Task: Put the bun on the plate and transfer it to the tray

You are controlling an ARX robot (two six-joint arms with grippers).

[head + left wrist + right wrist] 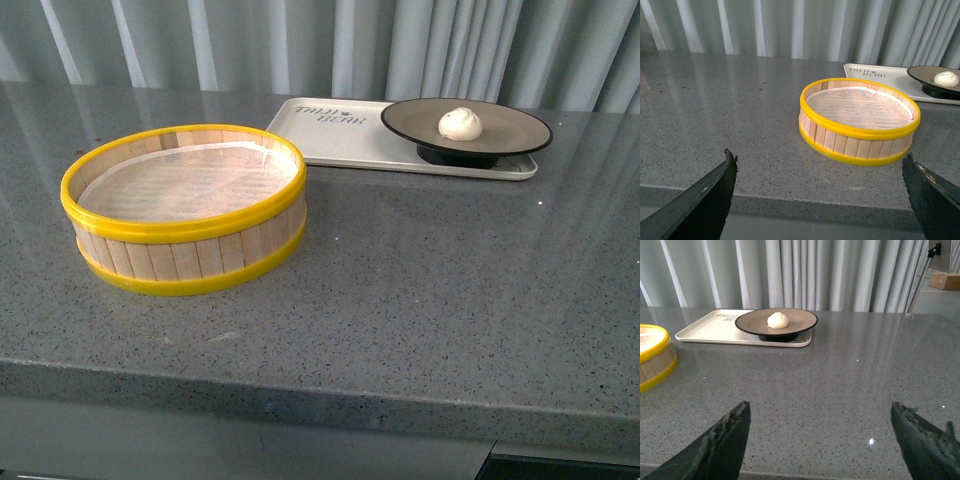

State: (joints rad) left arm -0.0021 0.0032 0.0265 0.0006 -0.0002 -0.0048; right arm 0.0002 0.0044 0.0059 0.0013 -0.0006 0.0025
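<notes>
The bun (460, 123) sits on the plate (510, 135), which stands on the tray (330, 135), at about 1 o'clock across the bench (420, 270). Both claws are wide and empty; the right claw (822, 440) is nearer.

Pale pleated curtains (330, 45) hang behind a speckled grey stone counter (420, 290).
</notes>
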